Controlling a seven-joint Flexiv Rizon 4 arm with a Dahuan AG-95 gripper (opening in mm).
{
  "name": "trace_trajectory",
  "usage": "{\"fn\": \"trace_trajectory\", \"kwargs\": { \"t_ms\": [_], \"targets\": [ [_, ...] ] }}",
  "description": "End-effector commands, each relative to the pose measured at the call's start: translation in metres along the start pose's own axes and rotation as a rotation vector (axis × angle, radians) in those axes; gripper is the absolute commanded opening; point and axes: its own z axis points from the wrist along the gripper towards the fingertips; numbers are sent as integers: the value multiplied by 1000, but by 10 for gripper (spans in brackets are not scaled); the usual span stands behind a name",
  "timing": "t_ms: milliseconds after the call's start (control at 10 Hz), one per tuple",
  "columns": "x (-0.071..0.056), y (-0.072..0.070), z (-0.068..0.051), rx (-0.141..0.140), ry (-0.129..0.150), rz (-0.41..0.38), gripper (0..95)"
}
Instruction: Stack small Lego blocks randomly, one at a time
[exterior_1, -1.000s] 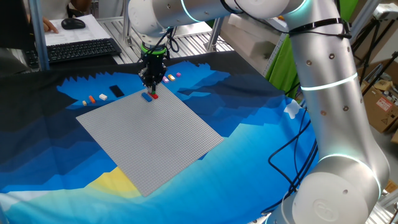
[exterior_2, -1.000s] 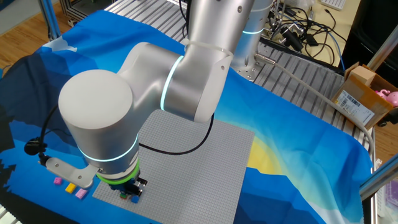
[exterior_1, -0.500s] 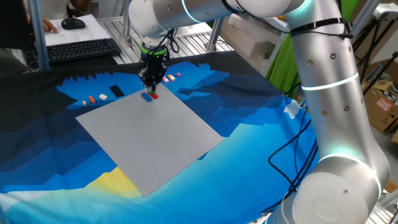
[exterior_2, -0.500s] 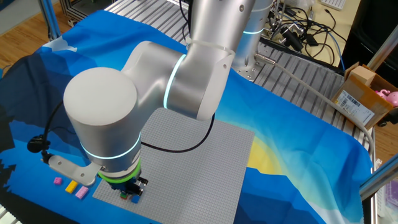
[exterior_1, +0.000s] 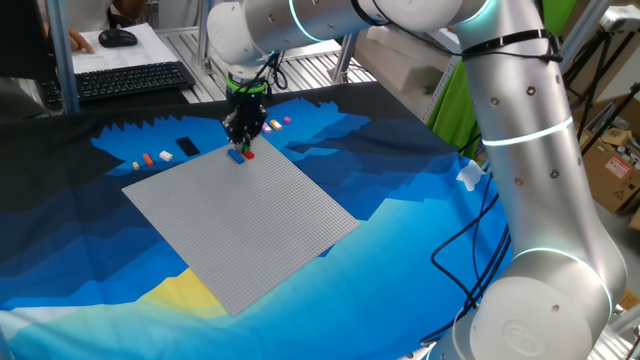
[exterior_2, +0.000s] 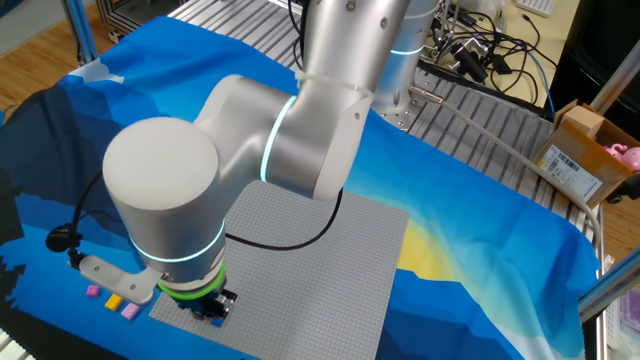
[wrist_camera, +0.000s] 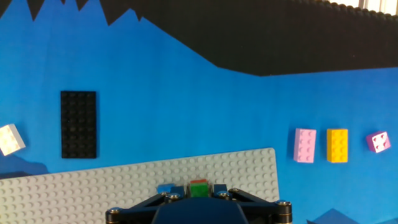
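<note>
My gripper (wrist_camera: 199, 191) is shut on a small green brick (wrist_camera: 199, 188), with a red edge showing just behind it. It stands low over the far corner of the grey baseplate (wrist_camera: 93, 186). A blue brick (wrist_camera: 166, 188) sits on the plate right beside the left finger. In one fixed view the gripper (exterior_1: 241, 143) hangs over a blue brick (exterior_1: 236, 155) and a red brick (exterior_1: 248, 153) at the plate's (exterior_1: 240, 220) far edge. In the other fixed view the gripper (exterior_2: 210, 308) is mostly hidden by the arm.
Loose on the blue cloth beyond the plate lie a pink brick (wrist_camera: 305, 145), a yellow brick (wrist_camera: 337, 145), a small purple brick (wrist_camera: 378, 141), a white brick (wrist_camera: 10, 139) and a flat black plate (wrist_camera: 78, 124). A keyboard (exterior_1: 130, 78) lies behind the table.
The arm and gripper have shifted slightly, staying over the same far corner of the baseplate. The bricks on the cloth have not moved.
</note>
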Motion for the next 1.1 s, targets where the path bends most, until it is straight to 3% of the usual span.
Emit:
{"fn": "trace_trajectory", "kwargs": {
  "t_ms": [100, 600, 1000, 1100],
  "targets": [
    [2, 0, -3, 1, -4, 1, 190],
    [4, -3, -19, 5, -2, 13, 190],
    [5, -2, -22, -2, -3, 12, 190],
    [5, -2, -22, -3, -1, 12, 0]
  ]
}}
